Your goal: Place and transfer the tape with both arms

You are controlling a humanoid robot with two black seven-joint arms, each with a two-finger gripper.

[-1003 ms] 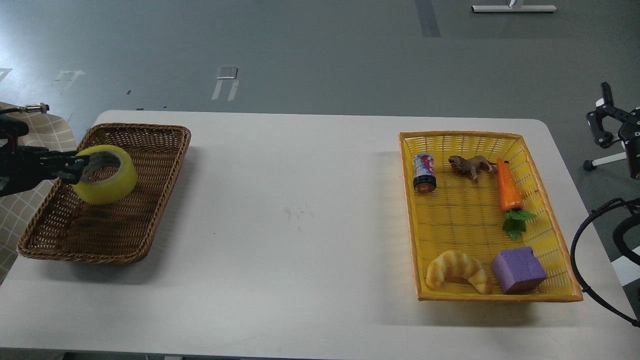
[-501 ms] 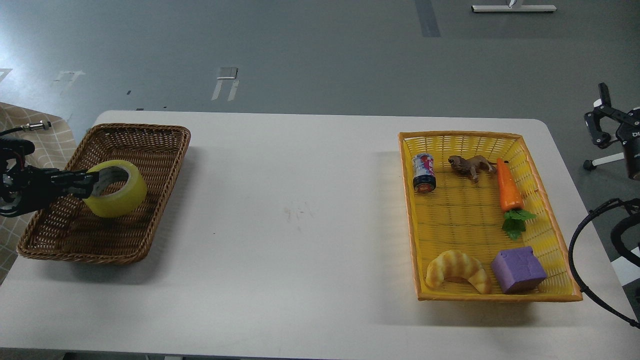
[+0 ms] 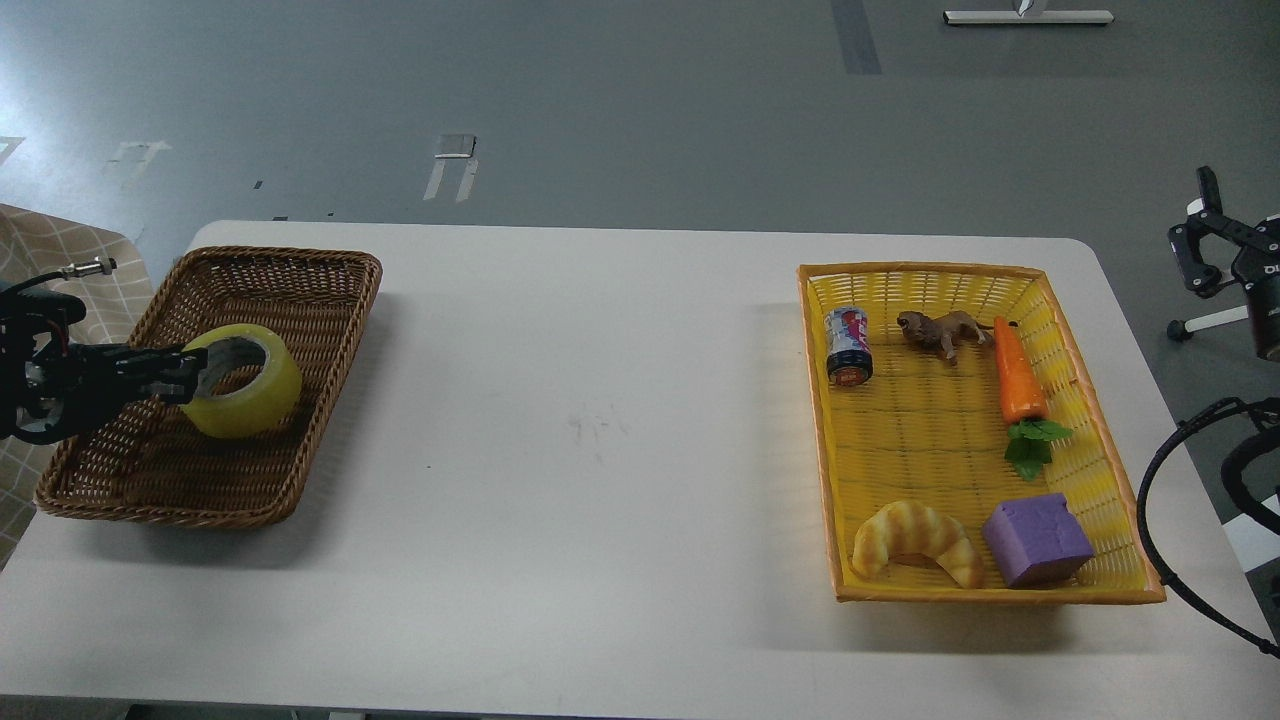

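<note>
The yellow tape (image 3: 246, 392) is inside the brown wicker basket (image 3: 300, 262) at the table's left, low over the basket floor or touching it. My left gripper (image 3: 188, 366) comes in from the left edge and is shut on the roll's left wall, with one finger inside the grey core. My right gripper (image 3: 1203, 228) hangs off the table's right edge, far from the tape, with its two fingers apart and nothing between them.
A yellow plastic basket (image 3: 820, 420) at the right holds a small can (image 3: 848, 345), a toy animal (image 3: 941, 332), a carrot (image 3: 1017, 376), a croissant toy (image 3: 915, 541) and a purple block (image 3: 1036, 540). A black cable loop (image 3: 1160, 470) hangs beside the table's right edge.
My left gripper has carried the tape down and slightly right, deeper into the brown basket. The right gripper has stayed where it was.
</note>
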